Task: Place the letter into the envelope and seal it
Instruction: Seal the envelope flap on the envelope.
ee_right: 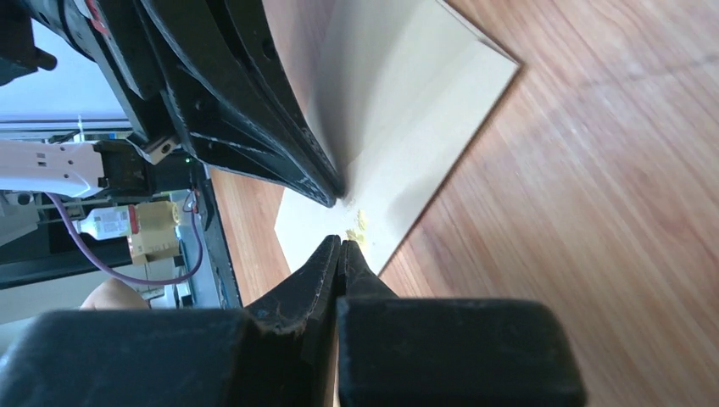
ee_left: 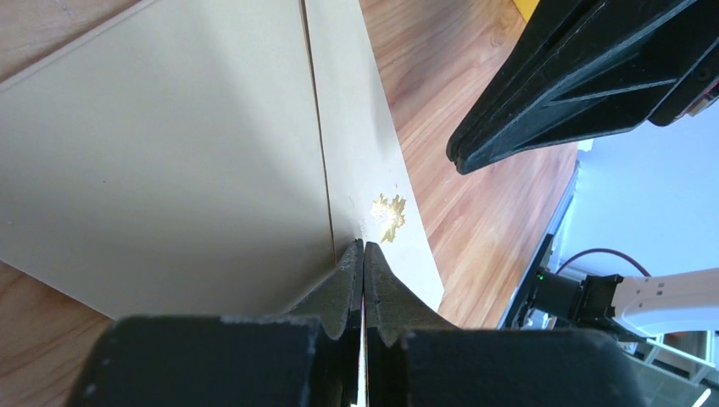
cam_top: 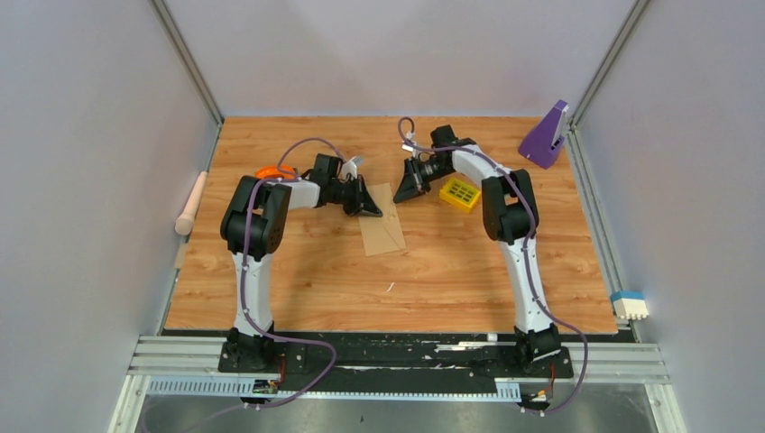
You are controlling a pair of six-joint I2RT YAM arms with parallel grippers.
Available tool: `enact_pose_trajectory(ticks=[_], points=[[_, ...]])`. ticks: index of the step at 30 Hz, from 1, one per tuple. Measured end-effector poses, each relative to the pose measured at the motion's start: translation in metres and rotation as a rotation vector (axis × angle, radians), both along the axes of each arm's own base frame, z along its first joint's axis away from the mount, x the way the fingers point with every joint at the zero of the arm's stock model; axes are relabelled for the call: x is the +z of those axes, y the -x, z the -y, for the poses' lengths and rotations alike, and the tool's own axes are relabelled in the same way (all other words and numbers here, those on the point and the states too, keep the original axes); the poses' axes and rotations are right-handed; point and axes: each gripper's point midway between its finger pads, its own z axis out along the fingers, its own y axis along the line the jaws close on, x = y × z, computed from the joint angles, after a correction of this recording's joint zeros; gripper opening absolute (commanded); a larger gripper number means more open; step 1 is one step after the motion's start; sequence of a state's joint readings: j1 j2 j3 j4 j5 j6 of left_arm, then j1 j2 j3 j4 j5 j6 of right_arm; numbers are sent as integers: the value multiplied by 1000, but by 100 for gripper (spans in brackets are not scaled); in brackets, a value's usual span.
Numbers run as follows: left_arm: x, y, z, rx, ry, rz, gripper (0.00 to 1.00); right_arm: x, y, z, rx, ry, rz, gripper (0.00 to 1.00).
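The tan envelope (cam_top: 383, 233) lies flat in the middle of the wooden table. Up close, the envelope (ee_left: 169, 153) shows a straight fold line and a paler strip carrying a small gold mark (ee_left: 390, 216). My left gripper (cam_top: 368, 209) is shut, and the left gripper's tips (ee_left: 363, 246) rest on the envelope at that fold line, beside the mark. My right gripper (cam_top: 403, 189) is also shut; the right gripper (ee_right: 342, 244) hovers over the envelope (ee_right: 415, 102) near its corner, close to the gold mark (ee_right: 358, 222), a short gap away from the left one's tips. The letter is hidden from view.
A yellow gridded block (cam_top: 460, 194) lies just right of the right gripper. A purple stand (cam_top: 546, 135) sits at the back right, an orange object (cam_top: 273, 171) behind the left arm. A cream cylinder (cam_top: 191, 203) lies at the table's left edge.
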State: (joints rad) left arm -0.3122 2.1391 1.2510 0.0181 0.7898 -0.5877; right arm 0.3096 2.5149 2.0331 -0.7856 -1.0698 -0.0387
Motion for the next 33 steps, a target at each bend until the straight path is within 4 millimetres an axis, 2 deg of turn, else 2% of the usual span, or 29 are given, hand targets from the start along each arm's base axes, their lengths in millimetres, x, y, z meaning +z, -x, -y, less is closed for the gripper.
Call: enact_pose_trajectory(ticks=[6, 11, 17, 28, 33], points=[[0, 1, 2, -7, -19, 16, 0, 3, 1, -19, 25, -26, -10, 1], [1, 1, 2, -10, -36, 29, 0, -12, 12, -38, 46, 4, -38, 3], [1, 5, 3, -18, -43, 27, 0, -23, 11, -38, 8, 50, -85, 2], [3, 7, 6, -59, -88, 92, 0, -24, 10, -40, -57, 84, -186, 0], [4, 17, 9, -95, -126, 110, 0, -25, 10, -40, -68, 92, -198, 0]])
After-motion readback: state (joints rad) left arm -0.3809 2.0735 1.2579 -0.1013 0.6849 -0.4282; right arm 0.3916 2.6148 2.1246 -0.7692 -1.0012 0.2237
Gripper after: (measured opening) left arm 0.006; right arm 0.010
